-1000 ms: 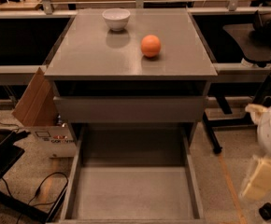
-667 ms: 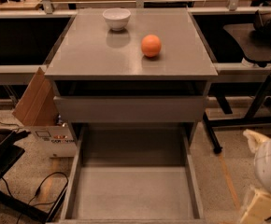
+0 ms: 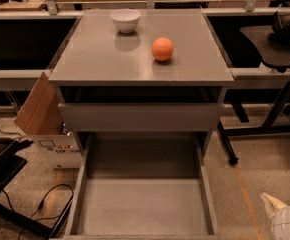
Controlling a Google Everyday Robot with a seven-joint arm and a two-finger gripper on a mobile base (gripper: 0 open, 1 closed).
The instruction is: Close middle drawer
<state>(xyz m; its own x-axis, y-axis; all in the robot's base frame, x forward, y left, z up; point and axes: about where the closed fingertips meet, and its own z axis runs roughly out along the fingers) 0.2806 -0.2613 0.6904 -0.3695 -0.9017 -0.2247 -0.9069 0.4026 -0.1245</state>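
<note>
The middle drawer is pulled far out of the grey cabinet toward the camera. Its bare grey inside is empty, and its front is cut off by the bottom edge of the view. Above it a narrower grey drawer front stands slightly out, with a dark gap over it. My gripper is mostly out of view. Only a white rounded part of it with a cream tip shows at the bottom right corner, to the right of the open drawer and apart from it.
A white bowl and an orange sit on the cabinet top. A cardboard box leans at the cabinet's left. Cables and a dark object lie at the left. A black chair base stands at the right.
The white gripper at the right has dropped lower and further into the bottom right corner, so less of it shows. The drawers, bowl and orange have not moved.
</note>
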